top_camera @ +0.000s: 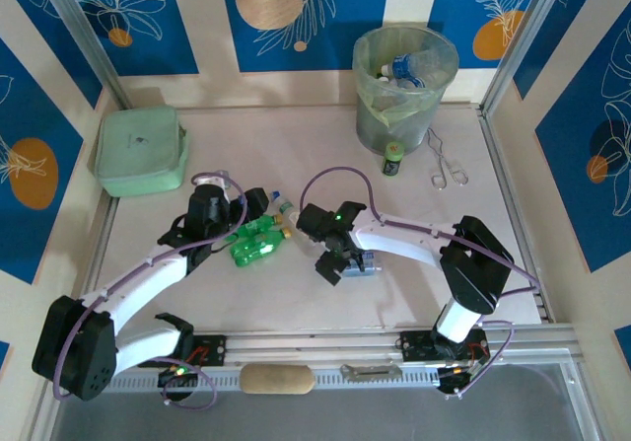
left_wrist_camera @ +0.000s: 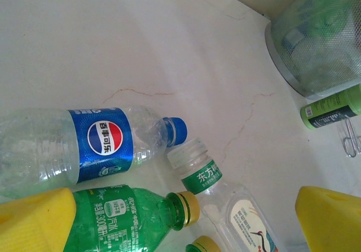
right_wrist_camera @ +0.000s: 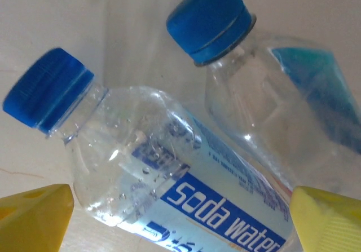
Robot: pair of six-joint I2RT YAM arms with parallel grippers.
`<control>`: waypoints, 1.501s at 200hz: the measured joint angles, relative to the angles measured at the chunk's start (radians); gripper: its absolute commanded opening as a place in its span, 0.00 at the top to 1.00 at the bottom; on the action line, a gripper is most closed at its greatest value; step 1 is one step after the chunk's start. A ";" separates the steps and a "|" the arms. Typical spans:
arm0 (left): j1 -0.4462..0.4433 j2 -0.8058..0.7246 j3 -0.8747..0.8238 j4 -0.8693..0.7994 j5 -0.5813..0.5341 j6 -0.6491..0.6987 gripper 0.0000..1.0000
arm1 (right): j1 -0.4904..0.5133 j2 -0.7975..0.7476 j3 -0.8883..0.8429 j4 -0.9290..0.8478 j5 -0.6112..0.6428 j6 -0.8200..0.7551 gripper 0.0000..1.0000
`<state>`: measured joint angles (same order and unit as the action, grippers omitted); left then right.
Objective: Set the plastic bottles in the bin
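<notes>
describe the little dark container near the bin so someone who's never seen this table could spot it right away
Find the round grey bin with the pale green liner at the far side of the table. Right at its base, on the near side, is a short dark container. Unlike the green bottles lying by the arms, it is stubby and dark-bodied with a green top.

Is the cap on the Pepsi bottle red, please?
No, the Pepsi bottle carries a blue cap, plain in the left wrist view.
</notes>
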<state>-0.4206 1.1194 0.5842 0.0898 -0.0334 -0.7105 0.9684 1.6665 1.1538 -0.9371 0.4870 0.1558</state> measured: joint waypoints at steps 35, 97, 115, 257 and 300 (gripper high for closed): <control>0.002 -0.008 -0.004 0.002 0.003 0.000 0.00 | -0.006 0.011 -0.023 0.021 -0.027 -0.009 0.02; 0.008 -0.004 -0.010 0.026 0.011 -0.018 0.00 | 0.009 0.013 -0.040 0.011 -0.090 0.021 0.07; 0.011 0.009 -0.010 0.035 0.022 -0.018 0.00 | 0.014 0.015 -0.040 0.000 -0.102 0.031 0.08; 0.035 0.028 -0.009 0.051 0.037 -0.023 0.00 | 0.040 0.135 -0.039 0.021 -0.130 0.054 0.30; 0.039 0.028 -0.009 0.051 0.042 -0.026 0.00 | 0.045 0.132 -0.039 0.031 -0.136 0.046 0.41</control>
<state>-0.3813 1.1477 0.5751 0.1413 0.0082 -0.7361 1.0138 1.7988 1.1149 -0.9066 0.3508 0.2016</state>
